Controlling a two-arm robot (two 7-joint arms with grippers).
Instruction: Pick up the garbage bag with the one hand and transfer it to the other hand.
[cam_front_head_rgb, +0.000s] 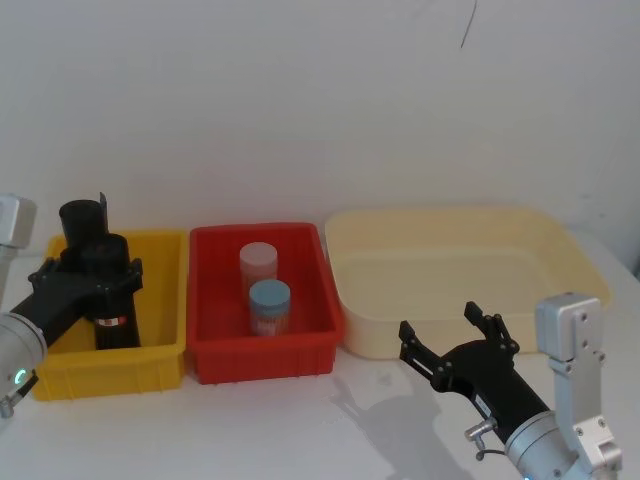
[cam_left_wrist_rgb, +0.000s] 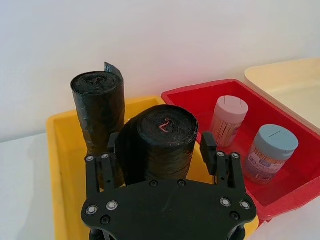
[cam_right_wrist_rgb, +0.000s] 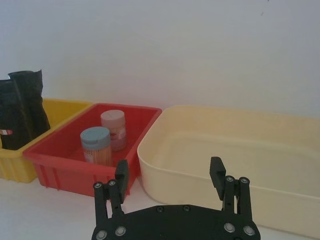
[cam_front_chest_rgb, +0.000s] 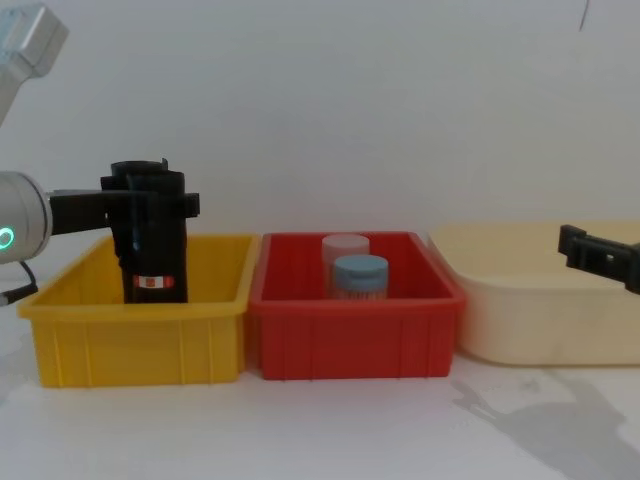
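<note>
On the white table (cam_front_head_rgb: 300, 430) the biggest thing is a cream tub (cam_front_head_rgb: 360, 335) over at the right. Next to it come a red bin (cam_front_head_rgb: 265, 355) in the middle and a yellow bin (cam_front_head_rgb: 110, 370) at the left, all three in a row against the wall.

The left gripper (cam_left_wrist_rgb: 160, 146) is reaching into the yellow bin. Its jaws are still open around the garbage bag (cam_front_chest_rgb: 155, 250), and in the wrist view the fingers (cam_left_wrist_rgb: 207, 145) are on both sides of the roll, near its top, with a gap at the right finger. The arm has a green ring light (cam_front_chest_rgb: 5, 238) glowing at the left edge of the chest view. The bag is upright, but I can't tell if its bottom end is off the bin floor, since the bin wall hides that.

The right gripper (cam_right_wrist_rgb: 169, 167) hangs over the table in front of the cream tub. Its jaws are spread wide with nothing between them.

A second black roll (cam_left_wrist_rgb: 97, 107) stands just behind the first one, with a loose flap sticking up at its top.

The red bin has two jars, a blue-lidded jar (cam_front_head_rgb: 269, 305) in front and a pink-lidded jar (cam_front_head_rgb: 258, 262) behind it. The blue one has a printed wrap, but it's way too small to read.

Smallest bit is the red-and-white label band (cam_front_chest_rgb: 150, 282) low on the garbage bag, and any lettering on it is unreadable.
</note>
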